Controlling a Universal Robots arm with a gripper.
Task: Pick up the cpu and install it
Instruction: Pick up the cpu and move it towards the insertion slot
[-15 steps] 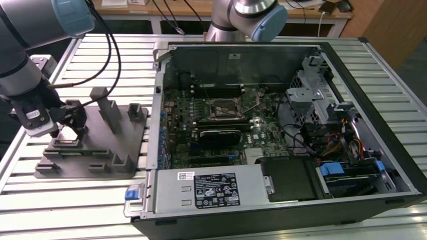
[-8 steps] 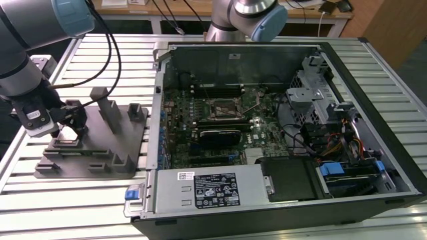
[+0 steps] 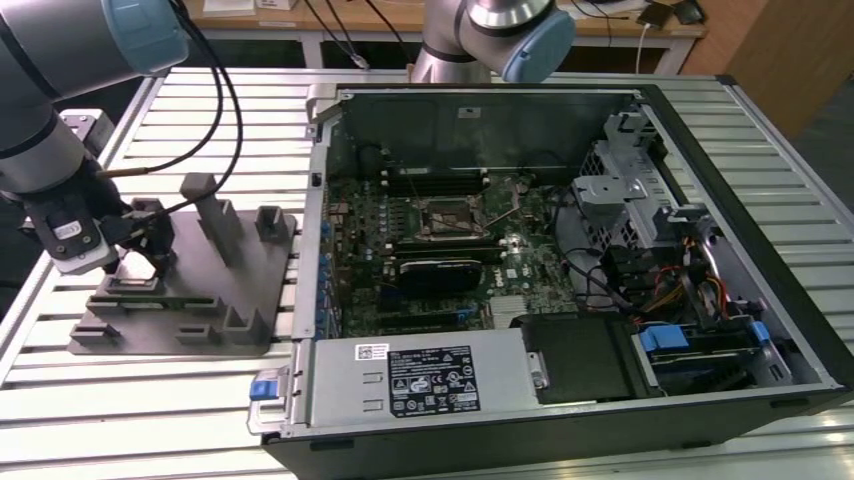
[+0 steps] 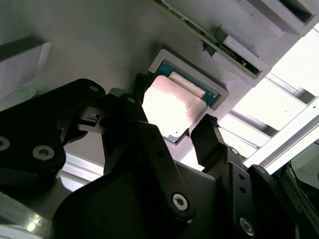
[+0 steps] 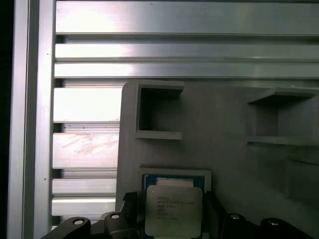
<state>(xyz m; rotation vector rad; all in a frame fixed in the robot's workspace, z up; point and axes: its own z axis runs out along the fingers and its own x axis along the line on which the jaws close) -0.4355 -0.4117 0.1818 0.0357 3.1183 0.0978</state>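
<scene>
The cpu (image 5: 173,211) is a small square chip with a silvery top plate. It lies in a blue-green rimmed recess (image 5: 174,177) of the grey fixture plate (image 3: 200,300) on the exterior view's left. My gripper (image 3: 144,262) hangs right over it. In both wrist views the black fingertips (image 4: 206,130) sit on two opposite sides of the cpu (image 4: 172,107), but the gripper is open. The chip is not raised off the recess floor. The motherboard's square socket (image 3: 447,215) lies in the open computer case (image 3: 561,250).
The grey fixture carries several upright posts (image 3: 214,215) and box-shaped pockets (image 5: 159,112) close to my gripper. The base of my arm (image 3: 501,35) stands behind the case. The slatted aluminium table (image 3: 80,400) runs under everything. A power supply (image 3: 414,375) fills the case's near side.
</scene>
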